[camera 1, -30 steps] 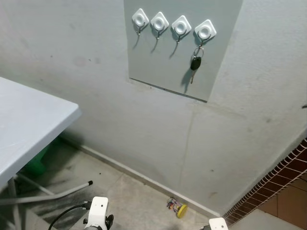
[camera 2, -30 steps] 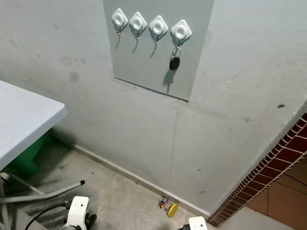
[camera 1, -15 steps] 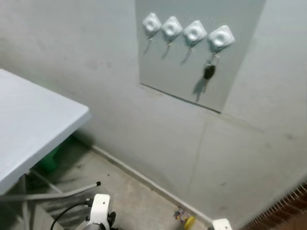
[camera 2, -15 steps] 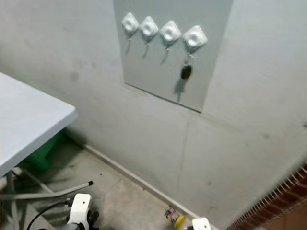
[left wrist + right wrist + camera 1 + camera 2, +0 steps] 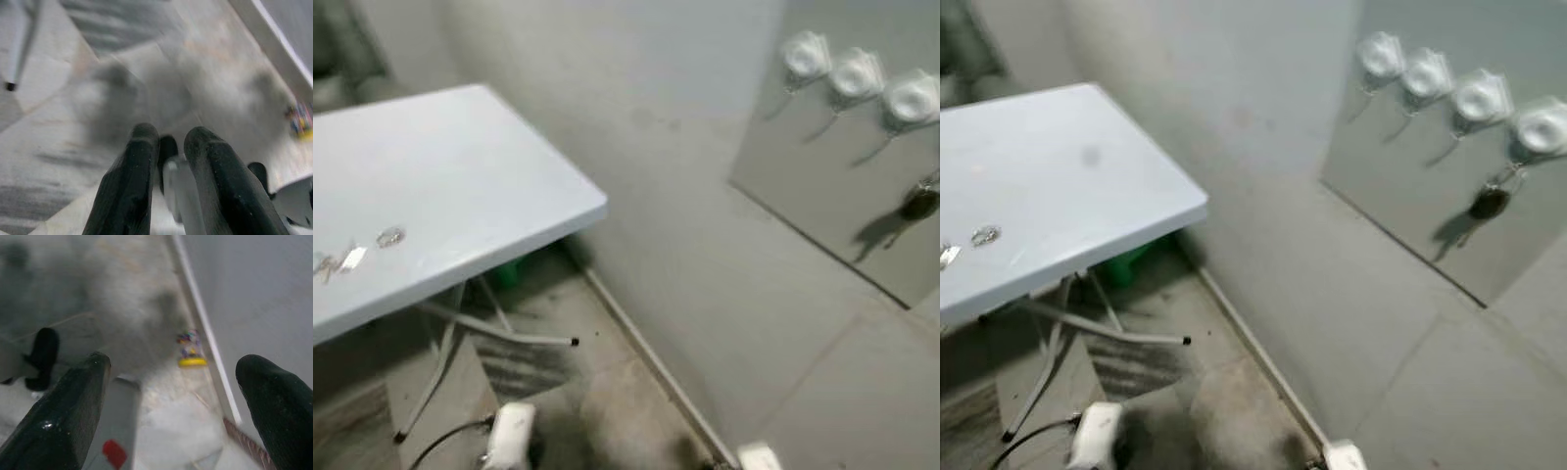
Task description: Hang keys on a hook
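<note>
Two grippers hang low over the floor (image 5: 58,122): left gripper (image 5: 168,147) fingers nearly pressed together, right gripper (image 5: 176,382) spread wide, both empty. Views blurred. A key (image 5: 1487,204) hangs from the rightmost hook (image 5: 1540,128) on the wall panel (image 5: 1400,186). Small keys (image 5: 389,236) lie on the table (image 5: 489,186).

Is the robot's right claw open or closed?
Open. In the right wrist view, the right gripper has its two black fingers spread far apart, with the floor, a small colourful object and the foot of the wall seen between them and nothing held.
</note>
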`<state>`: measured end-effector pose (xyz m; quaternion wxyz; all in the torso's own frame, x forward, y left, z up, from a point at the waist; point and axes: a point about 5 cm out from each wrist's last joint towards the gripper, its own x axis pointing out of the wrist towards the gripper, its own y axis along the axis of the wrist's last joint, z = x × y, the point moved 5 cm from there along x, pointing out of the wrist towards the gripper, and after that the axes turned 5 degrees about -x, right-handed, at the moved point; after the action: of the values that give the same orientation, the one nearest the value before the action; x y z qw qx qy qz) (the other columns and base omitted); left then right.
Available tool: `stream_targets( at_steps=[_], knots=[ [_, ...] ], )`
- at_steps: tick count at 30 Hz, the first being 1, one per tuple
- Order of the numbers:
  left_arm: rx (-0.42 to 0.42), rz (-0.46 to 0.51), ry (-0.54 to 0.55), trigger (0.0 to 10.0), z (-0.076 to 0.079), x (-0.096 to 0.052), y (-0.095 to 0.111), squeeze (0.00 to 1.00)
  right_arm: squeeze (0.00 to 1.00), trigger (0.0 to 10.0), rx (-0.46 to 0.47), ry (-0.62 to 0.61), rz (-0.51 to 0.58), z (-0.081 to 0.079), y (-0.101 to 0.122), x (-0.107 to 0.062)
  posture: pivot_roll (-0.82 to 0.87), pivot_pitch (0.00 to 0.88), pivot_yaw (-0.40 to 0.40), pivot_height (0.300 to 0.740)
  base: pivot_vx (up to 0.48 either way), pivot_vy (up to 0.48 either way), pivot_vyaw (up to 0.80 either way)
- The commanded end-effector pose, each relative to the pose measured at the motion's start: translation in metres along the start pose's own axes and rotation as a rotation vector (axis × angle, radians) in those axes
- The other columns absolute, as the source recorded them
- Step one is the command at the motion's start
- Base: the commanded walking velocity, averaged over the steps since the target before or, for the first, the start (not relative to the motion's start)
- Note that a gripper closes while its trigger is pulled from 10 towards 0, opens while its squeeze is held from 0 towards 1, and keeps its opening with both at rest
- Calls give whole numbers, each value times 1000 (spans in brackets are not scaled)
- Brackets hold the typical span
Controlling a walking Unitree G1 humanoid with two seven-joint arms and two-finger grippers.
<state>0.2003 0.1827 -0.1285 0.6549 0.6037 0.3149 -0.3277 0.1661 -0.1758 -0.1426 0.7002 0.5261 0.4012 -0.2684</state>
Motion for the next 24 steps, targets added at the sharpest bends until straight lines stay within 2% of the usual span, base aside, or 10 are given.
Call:
stream_targets(
  at_steps=[1,20,22,24],
  knots=[
    [4,9,-23,10000,10,2,2,0,0,10000,-1,-11,-47,7,-16,-4,-92,0,-20,740,0,0,800],
    [-28,-15,-6,10000,6,0,-6,0,0,10000,1,-3,-48,5,-19,-5,-85,0,-23,740,0,0,800],
    [-29,-15,-5,10000,6,0,-6,0,0,10000,19,-3,-41,5,-18,-5,-85,0,-23,740,0,0,800],
    [-34,-16,-4,10000,5,0,-6,0,0,10000,91,-10,-25,7,-15,-4,-84,0,-22,740,0,0,0]
  ],
)
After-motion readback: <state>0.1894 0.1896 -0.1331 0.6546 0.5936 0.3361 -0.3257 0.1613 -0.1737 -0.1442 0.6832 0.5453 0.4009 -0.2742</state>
